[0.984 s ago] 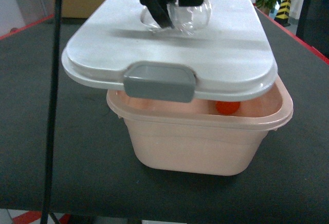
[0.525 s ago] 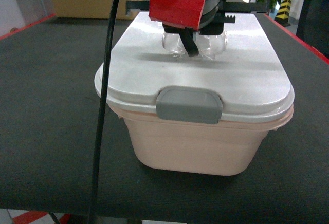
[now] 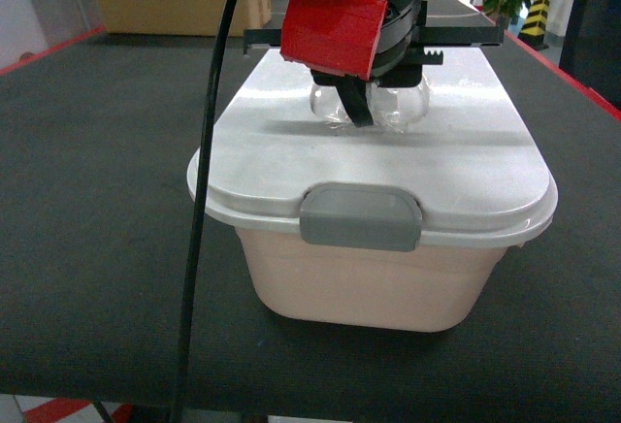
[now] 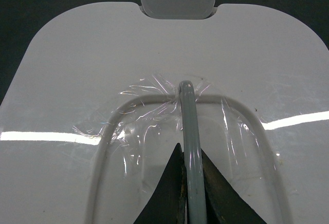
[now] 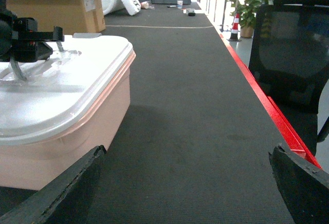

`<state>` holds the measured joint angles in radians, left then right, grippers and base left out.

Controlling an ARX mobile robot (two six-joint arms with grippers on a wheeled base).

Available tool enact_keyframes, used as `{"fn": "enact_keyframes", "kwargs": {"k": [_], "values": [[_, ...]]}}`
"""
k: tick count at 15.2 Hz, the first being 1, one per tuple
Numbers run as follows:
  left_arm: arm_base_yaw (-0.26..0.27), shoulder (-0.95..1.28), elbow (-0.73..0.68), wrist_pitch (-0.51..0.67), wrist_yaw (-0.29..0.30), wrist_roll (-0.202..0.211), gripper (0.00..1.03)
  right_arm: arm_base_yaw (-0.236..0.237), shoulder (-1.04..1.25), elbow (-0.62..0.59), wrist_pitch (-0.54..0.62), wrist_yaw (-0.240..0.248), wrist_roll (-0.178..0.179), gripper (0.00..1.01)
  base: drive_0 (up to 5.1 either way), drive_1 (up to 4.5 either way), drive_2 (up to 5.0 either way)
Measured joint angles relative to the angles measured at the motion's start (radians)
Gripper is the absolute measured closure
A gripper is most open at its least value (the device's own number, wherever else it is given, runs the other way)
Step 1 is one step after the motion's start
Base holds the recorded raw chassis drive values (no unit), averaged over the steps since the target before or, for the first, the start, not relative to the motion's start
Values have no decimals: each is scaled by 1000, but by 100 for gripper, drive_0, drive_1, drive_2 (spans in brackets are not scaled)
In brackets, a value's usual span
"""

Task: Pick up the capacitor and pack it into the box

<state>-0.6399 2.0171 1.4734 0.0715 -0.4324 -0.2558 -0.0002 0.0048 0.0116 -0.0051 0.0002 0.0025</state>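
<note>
Atop box (image 3: 374,282), no legible writing.

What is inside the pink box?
Can't see in: the white lid sits over the pink box, the left gripper holding the lid's grey handle. The walls show nothing.

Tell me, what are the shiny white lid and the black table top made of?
The shiny white lid looks like smooth, glossy plastic, since bright light streaks reflect off it. The black table top looks like a rough, matte mat, maybe rubber or fabric, with fine ribbing and no glare.
</note>
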Motion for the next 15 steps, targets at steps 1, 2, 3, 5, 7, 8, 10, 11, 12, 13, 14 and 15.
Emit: {"fn": "enact_keyframes", "kwargs": {"k": [1,2,3,5,7,8,10,11,12,13,14,15], "values": [[0,0,0,6,10,-1,101,0,0,0,0,0,0,3,0,0,0],[0,0,0,6,10,-3,101,0,0,0,0,0,0,3,0,0,0],[0,2,0,13,13,-3,101,0,0,0,0,0,0,3,0,0,0],[0,2,0,15,52,-11,87,0,0,0,0,0,0,3,0,0,0],[0,-6,-18,108,74,-14,63,0,0,0,0,0,0,3,0,0,0],[0,-28,-55,181,87,3,52,0,0,0,0,0,0,3,0,0,0],[17,-103,-140,336,146,42,30,0,0,0,0,0,0,3,0,0,0],[39,-167,-192,411,146,76,18,0,0,0,0,0,0,3,0,0,0],[79,-238,-257,489,138,121,5,0,0,0,0,0,0,3,0,0,0],[220,-410,-494,730,193,255,5,0,0,0,0,0,0,3,0,0,0],[275,-501,-613,813,224,317,5,0,0,0,0,0,0,3,0,0,0],[317,-622,-729,854,225,389,5,0,0,0,0,0,0,3,0,0,0]]}}
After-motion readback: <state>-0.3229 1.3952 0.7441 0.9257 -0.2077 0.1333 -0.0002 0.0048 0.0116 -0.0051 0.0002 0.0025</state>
